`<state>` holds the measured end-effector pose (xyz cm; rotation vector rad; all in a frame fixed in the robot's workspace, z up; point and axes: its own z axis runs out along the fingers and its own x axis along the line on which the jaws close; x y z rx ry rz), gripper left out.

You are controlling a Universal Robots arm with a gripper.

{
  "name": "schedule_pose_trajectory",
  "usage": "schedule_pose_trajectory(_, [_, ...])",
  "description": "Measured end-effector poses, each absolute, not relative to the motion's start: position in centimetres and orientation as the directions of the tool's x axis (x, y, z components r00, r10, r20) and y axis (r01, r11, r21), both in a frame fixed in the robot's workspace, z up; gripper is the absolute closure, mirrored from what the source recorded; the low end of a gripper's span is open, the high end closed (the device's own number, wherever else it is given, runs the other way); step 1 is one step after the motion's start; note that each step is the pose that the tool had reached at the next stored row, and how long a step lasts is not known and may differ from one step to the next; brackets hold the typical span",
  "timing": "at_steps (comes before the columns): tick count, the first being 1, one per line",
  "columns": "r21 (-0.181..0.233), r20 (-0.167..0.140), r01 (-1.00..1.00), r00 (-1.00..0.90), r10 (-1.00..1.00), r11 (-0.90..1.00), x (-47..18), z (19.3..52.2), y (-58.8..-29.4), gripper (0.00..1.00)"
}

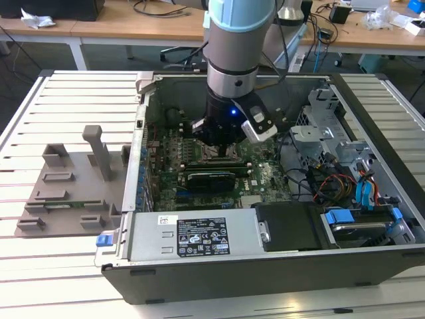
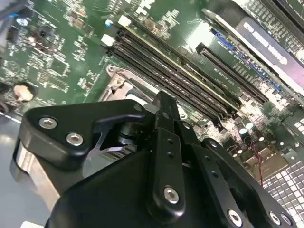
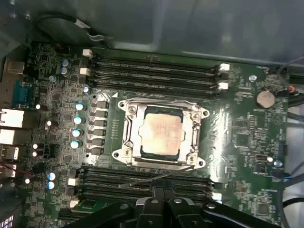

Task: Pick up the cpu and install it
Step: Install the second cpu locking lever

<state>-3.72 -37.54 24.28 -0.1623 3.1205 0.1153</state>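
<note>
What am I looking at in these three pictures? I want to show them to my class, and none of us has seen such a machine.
It is a robot arm working inside an opened computer case that lies on a slatted table. The exterior view comes from a camera standing off the arm; there the arm's tool hangs low over the green motherboard. The two wrist views come from cameras riding on the arm. The first wrist view looks down on the board: the cpu, a flat square chip, already sits within its metal socket frame, with long memory slots on either side. The second wrist view looks past the black tool, close to the board. The tool seems to hold nothing. Beside the case lies a grey plastic tray.
</note>
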Motion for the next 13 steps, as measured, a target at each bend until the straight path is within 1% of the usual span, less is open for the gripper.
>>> schedule_pose_trajectory(13, [0.078,-0.019,-0.104,-0.994,-0.103,0.991,-5.5,22.2,-37.5,0.89])
